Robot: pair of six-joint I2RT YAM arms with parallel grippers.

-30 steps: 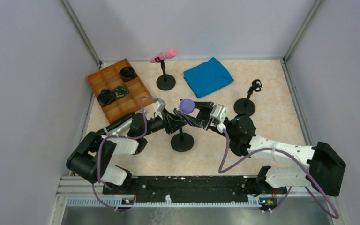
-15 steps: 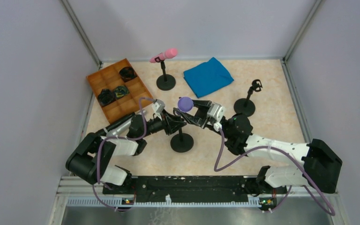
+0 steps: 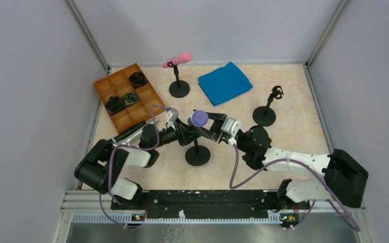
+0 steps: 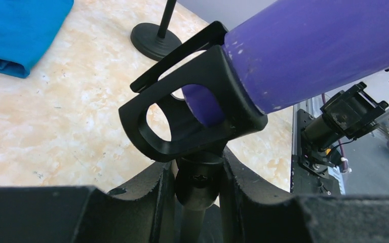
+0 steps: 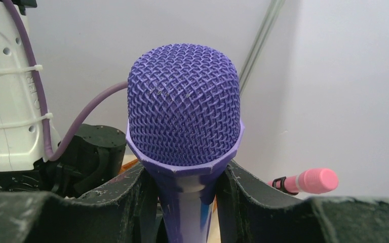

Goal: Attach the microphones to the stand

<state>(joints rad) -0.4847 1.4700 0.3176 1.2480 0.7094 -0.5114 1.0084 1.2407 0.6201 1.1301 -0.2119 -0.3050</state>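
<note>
Left gripper (image 4: 198, 174) clenched on stand neck under clip (image 4: 218, 86). Right gripper (image 5: 185, 195) grasping purple microphone (image 5: 185, 106), tail seated in clip, 6 o'clock of pink microphone (image 3: 178, 59). Advice: push along clip axis, brace neck, avoid tipping base (image 3: 198, 155).

Tray (image 3: 117, 81) blocks left; empty stand (image 3: 264, 116) likely narrows right passage.

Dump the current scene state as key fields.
left hand: shut on middle stand, just below its clip
right hand: shut on purple microphone
purple microphone: body lies in the clip; cannot tell if fully seated
pink microphone: clipped on far stand
right stand: holds no microphone
other: blue cloth, orange tray
</note>
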